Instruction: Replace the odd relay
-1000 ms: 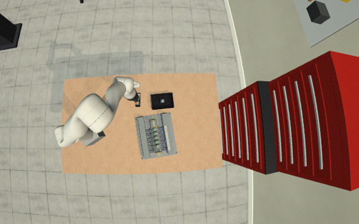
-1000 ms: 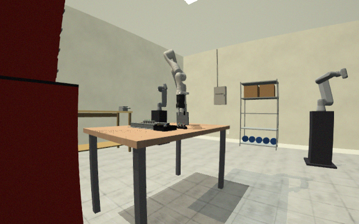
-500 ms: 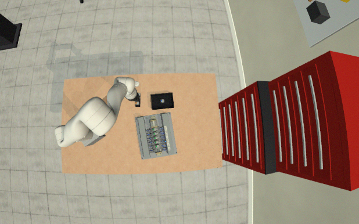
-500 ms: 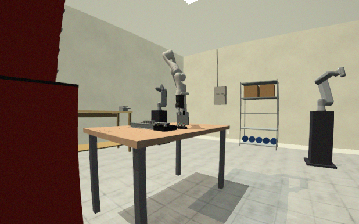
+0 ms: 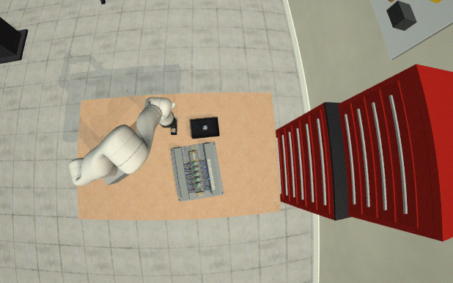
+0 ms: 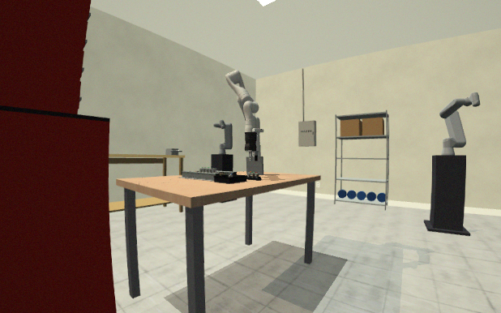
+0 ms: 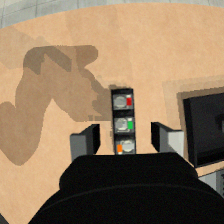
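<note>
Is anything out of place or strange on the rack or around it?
Yes. The rack has one socket without a relay at the end nearest the tray, and a relay lies in that tray. The three spares stand untouched in their row.

I see three spares (image 7: 123, 125) in a dark strip, red, green, orange buttons, black tray (image 5: 204, 127) holding what may be the pulled relay (image 5: 204, 127), rack (image 5: 196, 171) showing green buttons.

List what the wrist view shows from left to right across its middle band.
Arm's shadow on the table → left finger → row of three spare relays, standing in the gap between the open, empty fingers → right finger → black tray at the right edge.
</note>
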You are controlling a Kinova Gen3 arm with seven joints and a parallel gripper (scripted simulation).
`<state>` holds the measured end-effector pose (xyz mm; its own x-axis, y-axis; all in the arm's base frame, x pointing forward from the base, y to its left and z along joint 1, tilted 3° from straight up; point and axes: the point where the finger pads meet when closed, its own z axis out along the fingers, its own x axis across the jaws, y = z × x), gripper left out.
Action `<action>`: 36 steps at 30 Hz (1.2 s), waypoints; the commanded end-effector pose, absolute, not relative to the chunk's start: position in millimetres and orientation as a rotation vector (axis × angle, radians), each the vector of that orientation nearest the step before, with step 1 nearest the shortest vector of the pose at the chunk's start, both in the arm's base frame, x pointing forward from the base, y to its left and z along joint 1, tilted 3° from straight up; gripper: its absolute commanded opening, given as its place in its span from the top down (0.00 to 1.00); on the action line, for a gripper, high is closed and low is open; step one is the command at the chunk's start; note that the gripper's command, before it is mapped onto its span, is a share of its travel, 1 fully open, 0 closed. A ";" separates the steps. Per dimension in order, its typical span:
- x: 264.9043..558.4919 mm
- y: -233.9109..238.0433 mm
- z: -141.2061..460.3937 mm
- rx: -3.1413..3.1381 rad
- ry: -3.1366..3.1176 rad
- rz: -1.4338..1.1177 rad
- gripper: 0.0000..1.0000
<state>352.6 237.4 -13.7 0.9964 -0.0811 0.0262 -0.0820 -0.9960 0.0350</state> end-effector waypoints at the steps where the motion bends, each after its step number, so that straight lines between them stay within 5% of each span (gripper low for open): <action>1: 355.1 236.7 -13.6 3.102 -0.094 0.038 0.00; 36: 357.8 233.4 -77.9 3.102 -0.093 0.047 0.00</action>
